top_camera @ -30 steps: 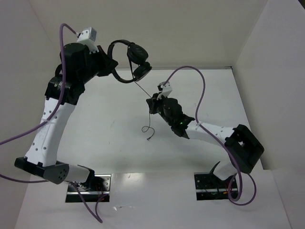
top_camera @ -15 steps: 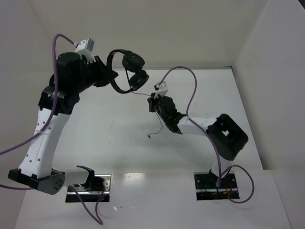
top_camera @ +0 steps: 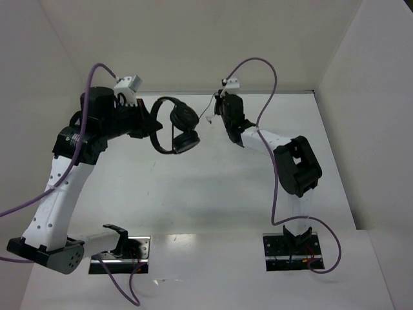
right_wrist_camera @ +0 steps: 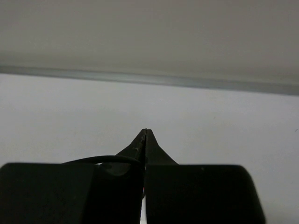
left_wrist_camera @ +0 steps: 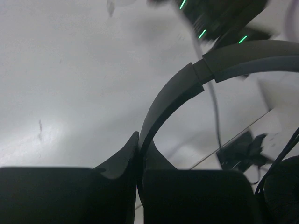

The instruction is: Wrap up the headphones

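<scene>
The headphones (top_camera: pixel 177 129) hang in the air over the back of the table, black, with both round earcups close together on the right of the curved headband. My left gripper (top_camera: pixel 153 126) is shut on the headband (left_wrist_camera: pixel 170 100), which rises from between the fingertips (left_wrist_camera: pixel 139 145). One earcup (left_wrist_camera: pixel 286 191) shows at the lower right of the left wrist view. My right gripper (top_camera: pixel 218 106) is raised near the back wall, to the right of the earcups. It is shut (right_wrist_camera: pixel 145 133) on the thin black cord (right_wrist_camera: pixel 100 160), which curves in from the left.
The white back wall (top_camera: pixel 193 45) and its seam with the table (right_wrist_camera: pixel 149 79) lie close ahead of the right gripper. Purple robot cables (top_camera: pixel 261 71) arch over both arms. The right arm's elbow (top_camera: pixel 297 165) sits folded to the right. Side walls close in the table.
The right gripper has swung back toward the wall, carrying the cord's loose end along. The left gripper has brought the headphones down and slightly nearer.
</scene>
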`<state>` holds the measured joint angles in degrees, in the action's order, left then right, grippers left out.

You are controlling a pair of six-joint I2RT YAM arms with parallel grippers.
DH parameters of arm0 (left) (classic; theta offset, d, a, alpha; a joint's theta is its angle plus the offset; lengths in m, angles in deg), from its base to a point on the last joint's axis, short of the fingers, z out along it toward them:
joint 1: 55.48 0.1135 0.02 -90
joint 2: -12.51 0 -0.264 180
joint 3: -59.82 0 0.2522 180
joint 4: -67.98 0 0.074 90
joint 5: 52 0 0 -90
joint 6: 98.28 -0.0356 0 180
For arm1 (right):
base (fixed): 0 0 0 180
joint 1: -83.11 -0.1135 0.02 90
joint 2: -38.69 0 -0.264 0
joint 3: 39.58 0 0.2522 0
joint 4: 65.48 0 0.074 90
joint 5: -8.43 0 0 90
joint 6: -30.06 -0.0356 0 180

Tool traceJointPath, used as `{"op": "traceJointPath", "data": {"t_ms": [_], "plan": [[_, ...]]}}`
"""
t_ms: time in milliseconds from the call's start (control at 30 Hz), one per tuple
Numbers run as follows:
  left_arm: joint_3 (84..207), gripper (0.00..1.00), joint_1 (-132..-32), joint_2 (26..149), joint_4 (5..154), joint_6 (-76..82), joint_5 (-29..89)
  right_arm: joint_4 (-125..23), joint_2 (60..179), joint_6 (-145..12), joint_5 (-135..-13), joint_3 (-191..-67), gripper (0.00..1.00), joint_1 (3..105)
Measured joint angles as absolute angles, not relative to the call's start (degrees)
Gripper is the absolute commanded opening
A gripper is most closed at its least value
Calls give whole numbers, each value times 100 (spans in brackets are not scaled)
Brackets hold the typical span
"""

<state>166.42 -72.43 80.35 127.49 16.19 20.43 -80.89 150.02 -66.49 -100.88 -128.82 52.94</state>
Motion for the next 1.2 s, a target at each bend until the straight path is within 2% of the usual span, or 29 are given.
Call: {"op": "traceJointPath", "data": {"t_ms": [233,367,467,633,933,1200], "plan": [[15383,1,-7243,8282,13493,847,2946,-7354,15176,-6017,-10068,-14751,1,5554],[15173,1,-7313,8771,13578,640,3718,-6939,15176,-5844,-9896,-15581,1,5523],[15184,1,-7734,9224,13447,541,4365,-6646,15174,-5788,-9732,-15973,1,5497],[15348,1,-8554,10142,13167,537,5355,-6148,15163,-5722,-9489,-16152,1,5464],[15320,1,-8508,10905,12395,736,7095,-5326,14910,-5556,-9539,-16152,1,5396],[15337,1,-8460,11350,10942,1000,8211,-4957,13974,-6159,-9378,-15957,1,5169]]}}
